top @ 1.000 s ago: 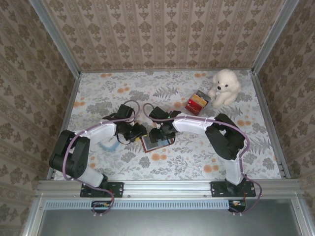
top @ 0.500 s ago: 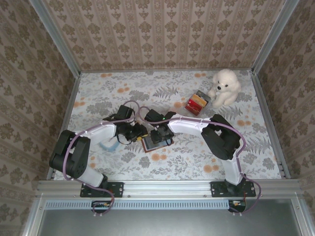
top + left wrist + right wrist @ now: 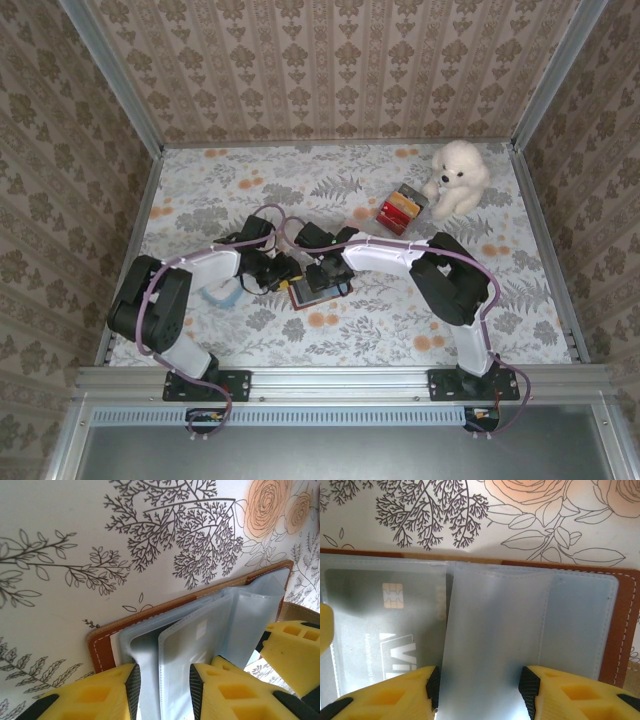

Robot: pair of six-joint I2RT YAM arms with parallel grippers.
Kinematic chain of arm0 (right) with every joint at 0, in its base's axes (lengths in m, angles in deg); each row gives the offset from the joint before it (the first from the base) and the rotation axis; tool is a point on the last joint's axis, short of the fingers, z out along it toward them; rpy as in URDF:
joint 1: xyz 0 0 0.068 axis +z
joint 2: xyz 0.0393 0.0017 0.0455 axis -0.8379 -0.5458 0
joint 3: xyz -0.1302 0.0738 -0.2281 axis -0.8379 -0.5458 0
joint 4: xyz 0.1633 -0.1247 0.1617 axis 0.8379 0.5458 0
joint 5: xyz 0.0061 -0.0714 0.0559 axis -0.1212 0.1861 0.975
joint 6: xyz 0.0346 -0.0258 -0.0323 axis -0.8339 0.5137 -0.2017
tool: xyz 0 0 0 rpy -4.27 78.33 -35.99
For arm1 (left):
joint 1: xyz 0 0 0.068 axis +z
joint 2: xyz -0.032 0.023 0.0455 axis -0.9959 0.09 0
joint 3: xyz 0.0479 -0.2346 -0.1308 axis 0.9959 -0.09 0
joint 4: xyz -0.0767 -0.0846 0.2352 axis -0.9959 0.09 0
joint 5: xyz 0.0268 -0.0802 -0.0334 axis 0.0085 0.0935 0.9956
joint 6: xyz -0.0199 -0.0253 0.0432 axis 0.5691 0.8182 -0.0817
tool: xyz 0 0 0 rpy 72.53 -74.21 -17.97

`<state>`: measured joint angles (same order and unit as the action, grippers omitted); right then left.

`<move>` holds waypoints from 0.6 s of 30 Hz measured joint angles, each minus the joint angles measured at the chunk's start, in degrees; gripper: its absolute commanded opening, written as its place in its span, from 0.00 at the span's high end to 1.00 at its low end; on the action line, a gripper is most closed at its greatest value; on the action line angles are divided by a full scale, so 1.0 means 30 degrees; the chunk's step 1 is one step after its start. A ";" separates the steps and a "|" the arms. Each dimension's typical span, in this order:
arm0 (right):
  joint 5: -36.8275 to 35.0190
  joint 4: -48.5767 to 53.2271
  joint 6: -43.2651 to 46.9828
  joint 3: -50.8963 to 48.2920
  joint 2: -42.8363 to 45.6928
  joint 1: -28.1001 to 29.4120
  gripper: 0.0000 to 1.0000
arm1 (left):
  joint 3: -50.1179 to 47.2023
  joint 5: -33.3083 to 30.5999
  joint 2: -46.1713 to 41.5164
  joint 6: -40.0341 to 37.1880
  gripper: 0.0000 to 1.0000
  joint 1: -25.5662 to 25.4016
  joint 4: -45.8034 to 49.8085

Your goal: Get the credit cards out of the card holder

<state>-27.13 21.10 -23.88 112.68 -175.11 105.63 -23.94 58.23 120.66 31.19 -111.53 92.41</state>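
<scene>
We see the card holder (image 3: 318,287) lying open on the counter (image 3: 400,330), in the middle and just ahead of both arms. Its brown cover (image 3: 626,625) lies flat and its clear sleeves (image 3: 200,635) fan upward.

The left gripper (image 3: 162,689) comes in low from the holder's left edge. Its jaws are narrowly parted on either side of two upright sleeves, with a gap showing beside one pad, so nothing is clamped. We judge it sits there to steady the holder or keep the leaves apart.

The right gripper (image 3: 480,692) points down on the open pages, jaws partway apart, and one frosted sleeve spans the space between them. We cannot tell whether the pads pinch that leaf or only frame it.

Just left of it a credit card (image 3: 385,630) with a gold chip sits inside its pocket, so we judge the removal is not yet done. Lifting the loose leaf would likely clear the way to that pocket.

The counter wears a pale cloth printed with ferns and orange roses, which is smooth enough for the holder to slide if pushed. Near the far right corner a white plush dog (image 3: 456,178) sits just beside a small red box (image 3: 397,211), well apart from the work. Patterned wallpaper walls (image 3: 330,60) and metal frame posts (image 3: 110,75) close in the space.
</scene>
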 measured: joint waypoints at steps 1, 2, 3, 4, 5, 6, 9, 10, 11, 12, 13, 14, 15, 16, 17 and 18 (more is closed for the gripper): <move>0.0080 -0.0058 0.0000 -0.0058 0.0036 -0.0036 0.48 | 0.0044 0.0007 0.0066 0.0000 0.64 0.0000 0.0000; 0.0182 -0.0153 0.0007 -0.0131 0.0073 -0.0073 0.48 | 0.0124 0.0007 0.0138 0.0000 0.65 0.0000 0.0000; 0.0313 -0.0255 0.0007 -0.0211 0.0109 -0.0124 0.48 | 0.0197 0.0007 0.0204 -0.0007 0.66 -0.0007 0.0000; 0.0452 -0.0342 0.0007 -0.0284 0.0160 -0.0189 0.47 | 0.0240 0.0007 0.0277 -0.0007 0.66 -0.0022 -0.0015; 0.0634 -0.0466 0.0007 -0.0386 0.0211 -0.0255 0.48 | 0.0284 0.0007 0.0342 -0.0007 0.68 -0.0044 -0.0029; 0.0809 -0.0539 0.0015 -0.0459 0.0248 -0.0328 0.47 | 0.0328 0.0000 0.0415 -0.0007 0.69 -0.0058 -0.0036; 0.1217 -0.0743 0.0015 -0.0597 0.0328 -0.0488 0.47 | 0.0437 0.0015 0.0539 -0.0015 0.70 -0.0073 -0.0146; 0.1319 -0.0787 0.0022 -0.0627 0.0342 -0.0532 0.47 | 0.0452 0.0029 0.0583 -0.0015 0.70 -0.0073 -0.0197; 0.1413 -0.0823 0.0022 -0.0641 0.0357 -0.0561 0.47 | 0.0481 0.0058 0.0641 -0.0015 0.71 -0.0073 -0.0233; 0.1501 -0.0852 0.0029 -0.0670 0.0379 -0.0597 0.47 | 0.0525 0.0095 0.0685 -0.0022 0.71 -0.0073 -0.0248; 0.1545 -0.0903 0.0036 -0.0714 0.0415 -0.0619 0.47 | 0.0554 0.0131 0.0699 -0.0029 0.72 -0.0073 -0.0248; 0.1588 -0.0969 0.0044 -0.0750 0.0437 -0.0627 0.47 | 0.0561 0.0146 0.0699 -0.0044 0.73 -0.0073 -0.0240; 0.1654 -0.0991 0.0066 -0.0787 0.0459 -0.0656 0.47 | 0.0561 0.0146 0.0699 -0.0058 0.73 -0.0073 -0.0233; 0.1719 -0.1013 0.0066 -0.0794 0.0474 -0.0692 0.47 | 0.0568 0.0146 0.0699 -0.0109 0.74 -0.0073 -0.0233; 0.1792 -0.1035 0.0073 -0.0823 0.0495 -0.0707 0.47 | 0.0568 0.0160 0.0699 -0.0131 0.74 -0.0073 -0.0233; 0.1880 -0.1115 0.0073 -0.0874 0.0532 -0.0750 0.47 | 0.0583 0.0233 0.0699 -0.0189 0.74 -0.0095 -0.0262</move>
<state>-21.49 17.76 -23.67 110.06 -173.51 103.38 -22.19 58.93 122.76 30.62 -111.82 91.62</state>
